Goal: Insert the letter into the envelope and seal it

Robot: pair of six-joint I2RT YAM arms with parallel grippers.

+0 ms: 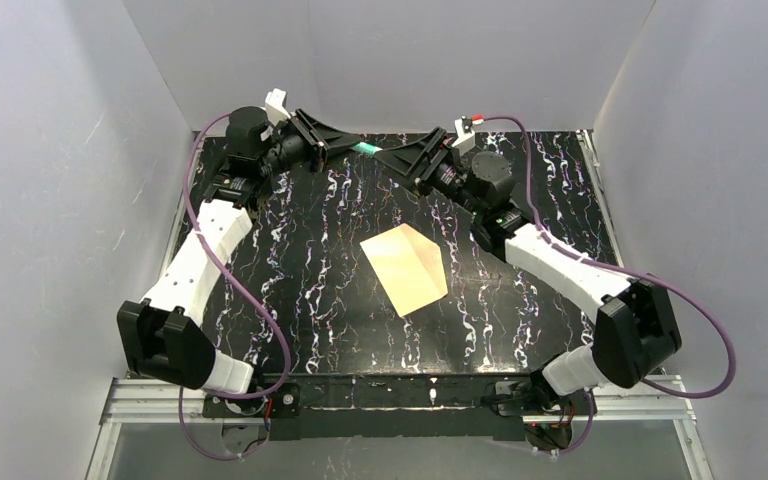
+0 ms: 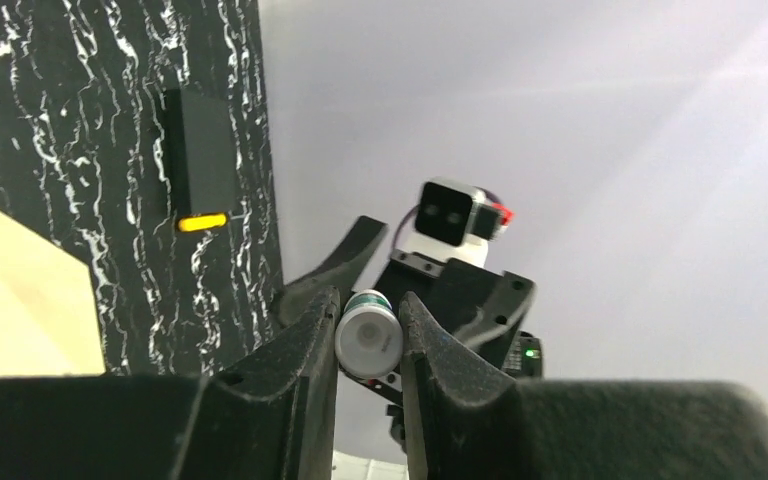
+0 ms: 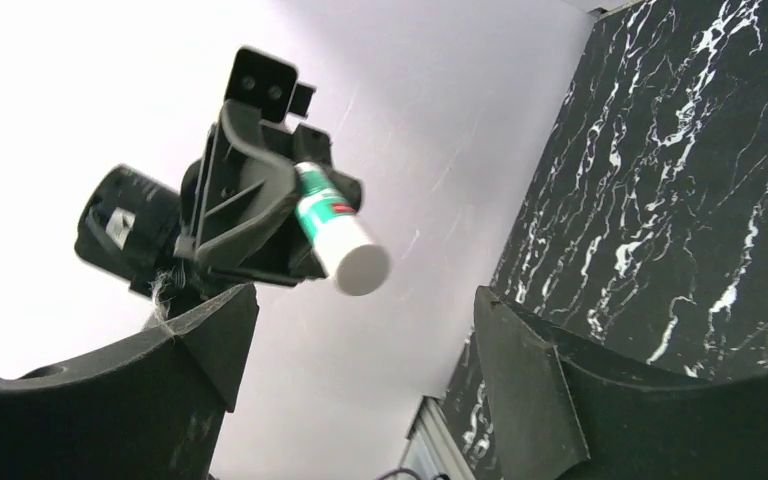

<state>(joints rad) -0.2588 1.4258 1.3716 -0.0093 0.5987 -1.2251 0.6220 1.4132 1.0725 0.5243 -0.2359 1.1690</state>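
The cream-tan envelope (image 1: 407,268) lies flat at the table's middle, a crease line running across it and its pointed flap to the right. Its corner also shows in the left wrist view (image 2: 10,300). The letter is not separately visible. My left gripper (image 1: 348,146) is raised at the back of the table, shut on a green-and-white glue stick (image 1: 367,149), which also shows in the left wrist view (image 2: 368,340). My right gripper (image 1: 400,160) faces it, open and empty. In the right wrist view the stick's white end (image 3: 345,250) is just above the gap between my right gripper's (image 3: 365,310) fingers.
A small black block with an orange strip (image 2: 200,160) lies on the black marbled table (image 1: 310,290) near the back wall. Grey walls close in the back and both sides. Both arms reach along the table's left and right sides.
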